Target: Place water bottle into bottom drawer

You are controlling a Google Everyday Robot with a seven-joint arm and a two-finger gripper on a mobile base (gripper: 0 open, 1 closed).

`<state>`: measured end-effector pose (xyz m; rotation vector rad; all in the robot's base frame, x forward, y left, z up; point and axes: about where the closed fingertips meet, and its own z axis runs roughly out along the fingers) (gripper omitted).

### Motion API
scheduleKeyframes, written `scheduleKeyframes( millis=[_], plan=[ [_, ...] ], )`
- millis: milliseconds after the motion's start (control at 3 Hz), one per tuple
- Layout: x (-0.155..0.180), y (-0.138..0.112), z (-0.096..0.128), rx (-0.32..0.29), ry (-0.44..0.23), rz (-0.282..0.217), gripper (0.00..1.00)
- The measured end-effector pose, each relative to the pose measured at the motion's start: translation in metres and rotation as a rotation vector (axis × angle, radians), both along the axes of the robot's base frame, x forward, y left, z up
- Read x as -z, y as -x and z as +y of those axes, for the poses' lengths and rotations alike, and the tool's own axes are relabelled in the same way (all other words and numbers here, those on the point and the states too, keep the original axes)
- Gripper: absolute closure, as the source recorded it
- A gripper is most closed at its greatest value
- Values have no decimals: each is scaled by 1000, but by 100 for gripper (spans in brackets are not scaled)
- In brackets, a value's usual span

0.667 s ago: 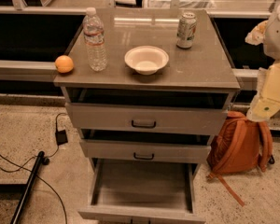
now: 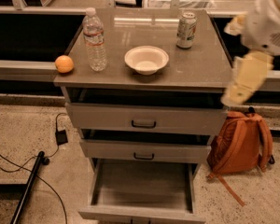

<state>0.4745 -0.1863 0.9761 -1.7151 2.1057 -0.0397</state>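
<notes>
Upright bottle, open drawer, gripper right

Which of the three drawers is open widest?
The bottom drawer: pulled far out, tray interior showing; top drawer and middle drawer sit barely ajar. Claw hangs right of the cabinet.

An orange is set at the left edge of the grey cabinet top, a white bowl near its middle and a green-and-white can at the back right, while an orange backpack is propped on the floor to the right.
</notes>
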Motion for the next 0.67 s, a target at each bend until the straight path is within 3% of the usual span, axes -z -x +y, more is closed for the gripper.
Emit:
scheduleKeyframes(
  millis=[333,667],
  plan=[
    [16,-28,49,-127,-124,-89,0],
    [12,-41,61,-144,-142,-158,0]
  ],
)
